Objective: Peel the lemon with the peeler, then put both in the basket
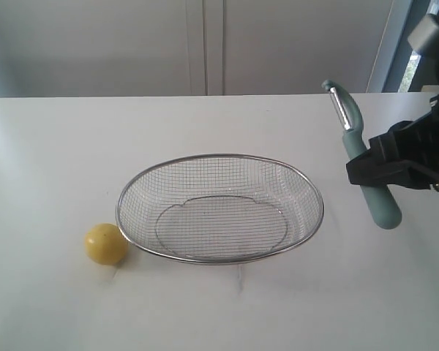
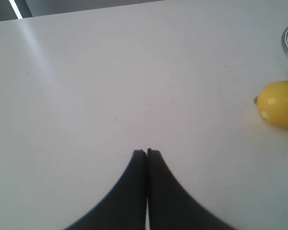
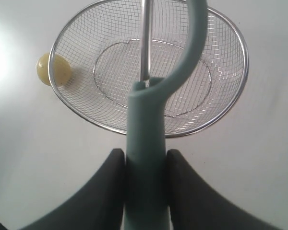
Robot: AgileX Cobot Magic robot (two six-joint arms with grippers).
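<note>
The table (image 1: 58,146) is white and matte, and behind it stands a pale wall (image 1: 205,44) with thin vertical lines. My right gripper (image 1: 373,167) pinches the peeler (image 1: 383,207) on its teal handle, to the right of the basket (image 1: 219,156). Its long axis runs near to far and leans a little left, with the blade head at the far end. My left gripper (image 2: 147,152) is pressed together over the table. The lemon (image 1: 106,243) lies just beside the basket's near left rim.
</note>
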